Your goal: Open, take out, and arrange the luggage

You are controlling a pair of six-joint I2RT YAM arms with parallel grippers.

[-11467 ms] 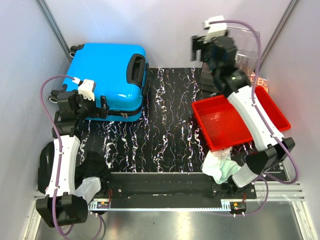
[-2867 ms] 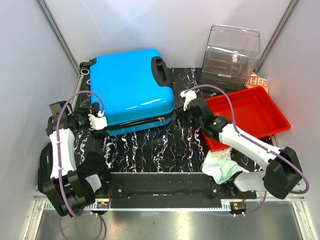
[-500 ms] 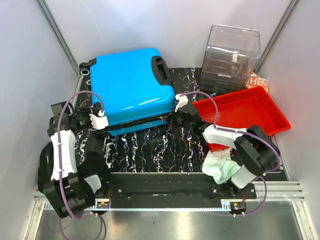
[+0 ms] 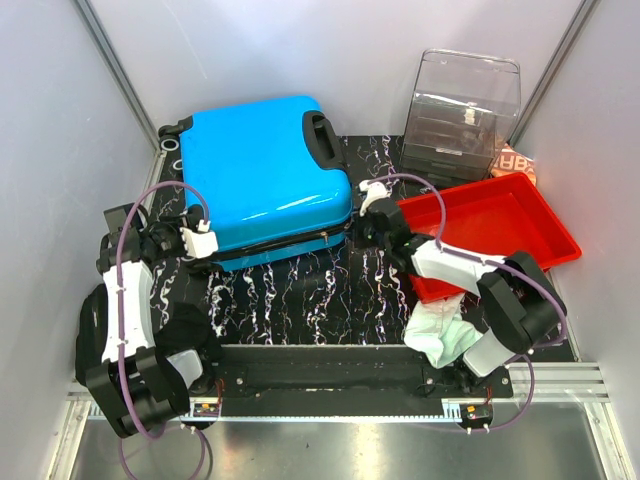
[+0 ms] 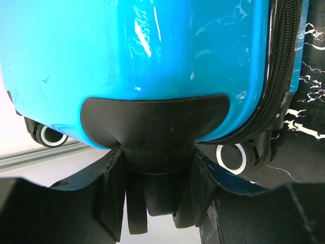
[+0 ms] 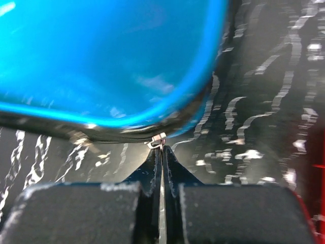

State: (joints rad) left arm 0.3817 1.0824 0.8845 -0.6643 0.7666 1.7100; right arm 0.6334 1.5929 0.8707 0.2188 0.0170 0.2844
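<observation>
Since the earlier look, the large bright blue hard-shell suitcase [image 4: 265,170] has come away from the left wall toward the middle. The right arm, then raised by the clear plastic drawer box [image 4: 465,105], has come down to the case's near right corner. Now the suitcase lies flat on the dark marbled mat [image 4: 300,290], back-left of centre and zipped shut, with its black carry handle [image 4: 322,135] at the far right edge and its wheels to the left. The red plastic tray [image 4: 490,230] sits near it on the right, not touching. The right gripper [image 6: 159,155] has its fingers pressed tight together, and from its own camera the small silver zipper pull [image 6: 157,141] sits right at their tips, nipped there as far as I can make out. The left gripper [image 5: 157,173] is part-way closed, a finger bearing on each side of the black wheel housing [image 5: 152,127], so it has that lump clamped; a black-and-white wheel [image 5: 232,157] shows just beside it. To my eye the step in hand is starting the zip while the other arm steadies the case. I'd judge the shell stiff, glossy and slippery, and far too broad for either hand to span, so the fair holds are the knobbly bits: wheel housing, handle, zip tab. That tab is thin and small and could slide out of the pinch. The case, likely light for its bulk, may skate on the mat unless the wheel end is pinned.
</observation>
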